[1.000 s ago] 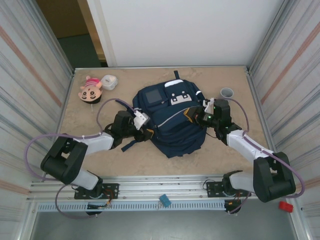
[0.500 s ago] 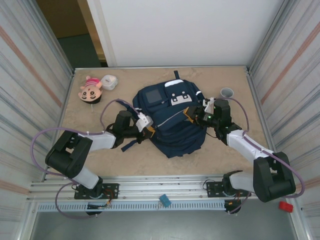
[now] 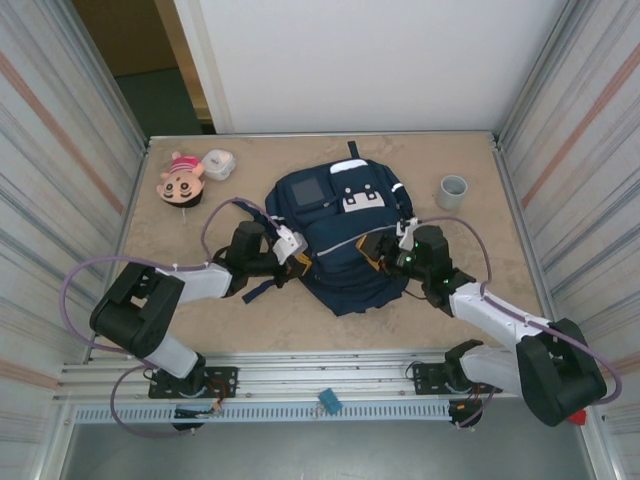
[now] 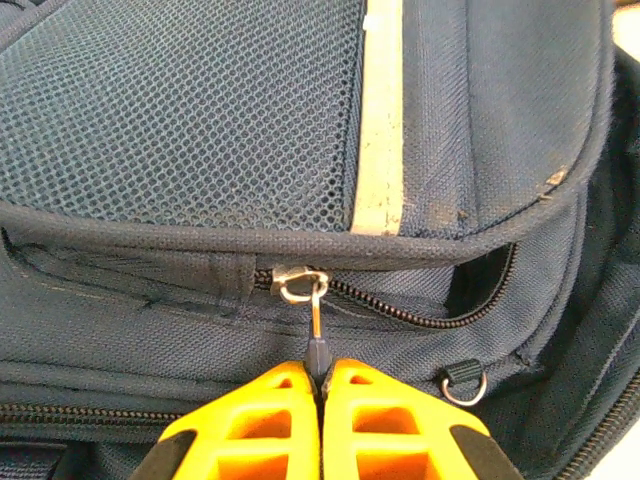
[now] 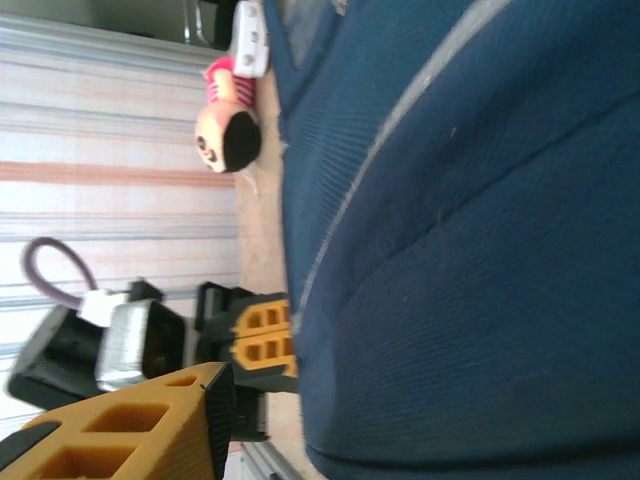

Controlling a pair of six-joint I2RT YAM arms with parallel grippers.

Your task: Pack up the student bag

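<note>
The student bag [image 3: 335, 235], navy blue with white stripes and a grey patch, lies flat in the middle of the table. At its left side my left gripper [image 3: 297, 262] is shut on the dark pull tab [image 4: 318, 358] of a zipper. Its metal slider [image 4: 298, 283] sits on a partly open zip under the mesh pocket [image 4: 180, 110]. My right gripper [image 3: 378, 247] rests on the bag's front panel [image 5: 470, 250]. One orange finger [image 5: 140, 430] stands off to one side of the fabric, so the jaws are apart. Its other finger is hidden by the bag.
A pink doll [image 3: 180, 178] and a small white case [image 3: 218, 164] lie at the back left. A grey cup [image 3: 453, 187] stands at the back right. Striped walls close both sides. The metal rail [image 3: 330, 385] runs along the near edge.
My left gripper closed on the zipper pull at the bag's left side. My right gripper opened and moved nearer and left across the bag.
</note>
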